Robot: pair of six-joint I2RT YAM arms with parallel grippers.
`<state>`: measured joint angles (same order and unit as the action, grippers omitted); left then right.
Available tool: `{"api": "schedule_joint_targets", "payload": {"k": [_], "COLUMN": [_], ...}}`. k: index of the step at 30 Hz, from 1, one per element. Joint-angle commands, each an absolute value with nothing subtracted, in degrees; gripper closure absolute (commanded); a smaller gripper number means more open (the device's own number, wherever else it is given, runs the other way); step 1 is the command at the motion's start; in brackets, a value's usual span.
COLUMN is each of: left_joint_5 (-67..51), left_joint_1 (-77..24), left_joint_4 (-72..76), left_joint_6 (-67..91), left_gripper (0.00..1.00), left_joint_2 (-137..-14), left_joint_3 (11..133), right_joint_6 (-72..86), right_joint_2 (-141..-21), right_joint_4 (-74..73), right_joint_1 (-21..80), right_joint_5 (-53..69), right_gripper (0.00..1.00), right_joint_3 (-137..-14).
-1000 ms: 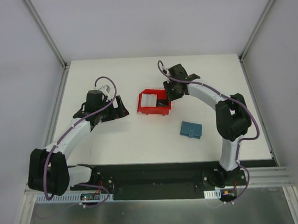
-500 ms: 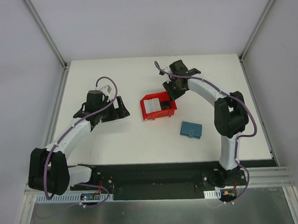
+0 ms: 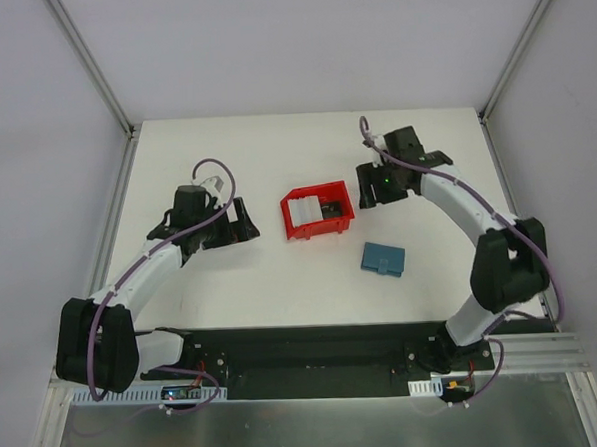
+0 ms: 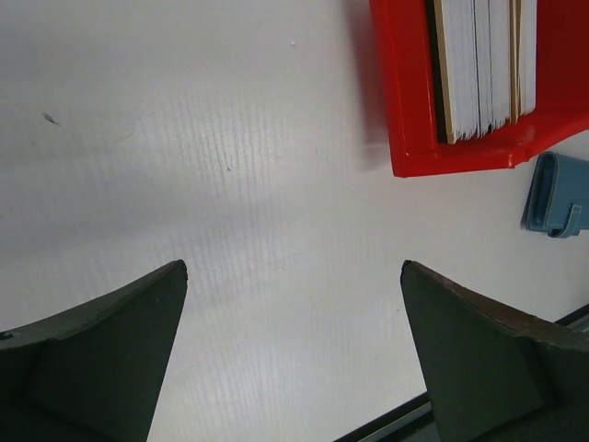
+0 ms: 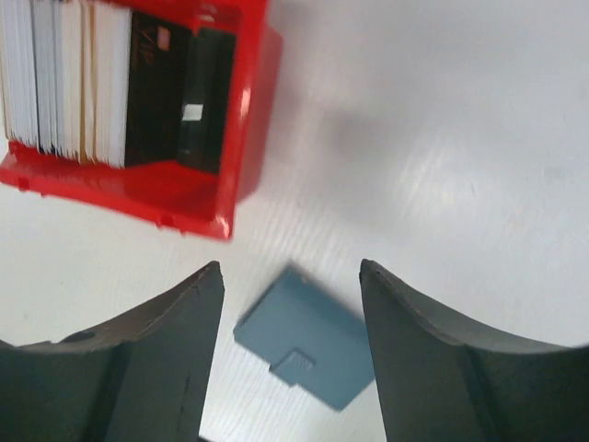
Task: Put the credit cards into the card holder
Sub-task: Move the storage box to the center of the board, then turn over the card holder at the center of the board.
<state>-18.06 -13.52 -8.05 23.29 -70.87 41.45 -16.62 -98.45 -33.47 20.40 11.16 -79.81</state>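
The credit cards (image 3: 303, 213) stand on edge as a white stack in a red bin (image 3: 319, 194) at mid-table, also in the left wrist view (image 4: 483, 64) and the right wrist view (image 5: 64, 83). The teal card holder (image 3: 382, 258) lies shut and flat on the table, right of and nearer than the bin. My right gripper (image 3: 369, 192) hovers open just right of the bin, holding nothing. Its wrist view looks down between its fingers (image 5: 156, 359) at the card holder (image 5: 308, 350). My left gripper (image 3: 243, 219) stands wide open left of the bin, over bare table (image 4: 276, 184).
The red bin (image 5: 166, 198) also holds dark cards (image 5: 175, 92) next to the white ones. A black strip (image 3: 315, 343) with the arm bases runs along the table's near edge. Slanted frame posts (image 3: 95, 69) rise at the back corners.
My right gripper pulled the red bin a little to the right and turned it. It then opened, let go of the rim and swung off to the right. The left arm stayed still.
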Motion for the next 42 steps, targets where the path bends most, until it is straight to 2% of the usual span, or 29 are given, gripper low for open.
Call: {"api": "schedule_joint_targets", "payload": {"k": [1, 8, 13, 20, 22, 24, 25, 27, 33, 42], "left_joint_5": [-18.5, -21.3, -22.1, -22.6, -23.1, -23.1, -22.9, -23.2, -24.3, -23.8], "left_joint_1": [-13.7, -14.1, -15.6, -17.0, -17.1, -17.3, -17.5, -17.7, -19.0, -20.7], "left_joint_4": [-7.9, -6.8, -6.2, -5.5, -5.4, -5.4, -5.2, -5.0, -4.8, -4.5], "left_joint_6": [22.8, 23.6, 23.7, 24.8, 24.6, 24.7, 24.7, 24.6, 24.1, 24.5], "left_gripper": [0.01, 0.01, 0.01, 0.01, 0.01, 0.01, 0.01, 0.01, 0.01, 0.01], "left_joint_2": [-66.9, -63.7, -62.1, -61.2, -61.3, -61.2, -61.3, -62.0, -64.2, -64.9], "left_joint_3": [39.9, 37.0, 35.2, 33.2, 33.1, 33.1, 33.1, 33.5, 34.6, 34.6], "right_joint_6": [-2.1, 4.1, 4.6, 8.1, 9.7, 11.4, 11.7, 11.9, 14.1, 10.8], "right_joint_2": [-86.2, -79.3, -83.3, -80.9, -72.3, -65.7, -64.6, -65.9, -75.1, -67.4], "right_joint_4": [-29.8, -22.5, -23.7, -25.7, -23.2, -19.4, -19.1, -19.7, -23.3, -22.1], "right_joint_1": [16.0, 9.7, 8.5, 8.3, 8.1, 7.9, 7.6, 6.9, 7.0, 7.3], "right_joint_5": [9.1, 16.9, 17.1, 12.4, 10.6, 9.1, 9.0, 10.2, 9.5, 5.6], "right_gripper": [0.36, 0.35, 0.35, 0.38, 0.34, 0.24, 0.21, 0.20, 0.28, 0.24], "right_joint_3": [-66.7, -48.7, -48.3, -43.6, -39.4, -36.0, -35.5, -36.1, -38.1, -35.1]}}
